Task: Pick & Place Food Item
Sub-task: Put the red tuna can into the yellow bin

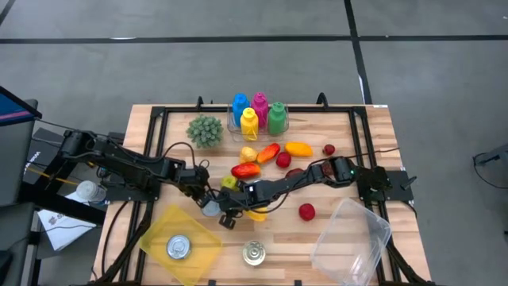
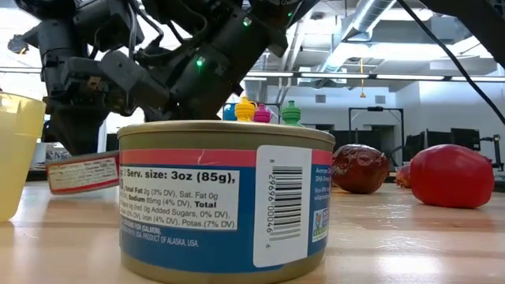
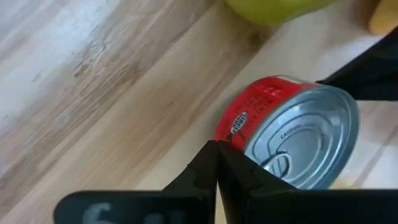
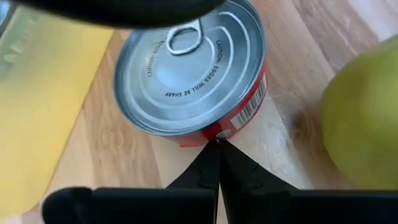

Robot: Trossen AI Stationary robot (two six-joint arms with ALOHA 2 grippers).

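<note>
While nosing at the red can point(image 3: 286, 134) with left gripper point(image 3: 216, 144) fingers pressed together, and right gripper point(image 4: 219, 144) fingers likewise together at its opposite side, risks merely shoving it along the surface point(image 3: 93, 74). Could skid it into the green pear point(image 4: 364, 118) just beyond.

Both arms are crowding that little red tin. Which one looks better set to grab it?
Probably left. The left gripper and right gripper both point at the red tin with fingers shut, but the yellow tray lies on the left arm's side.
</note>
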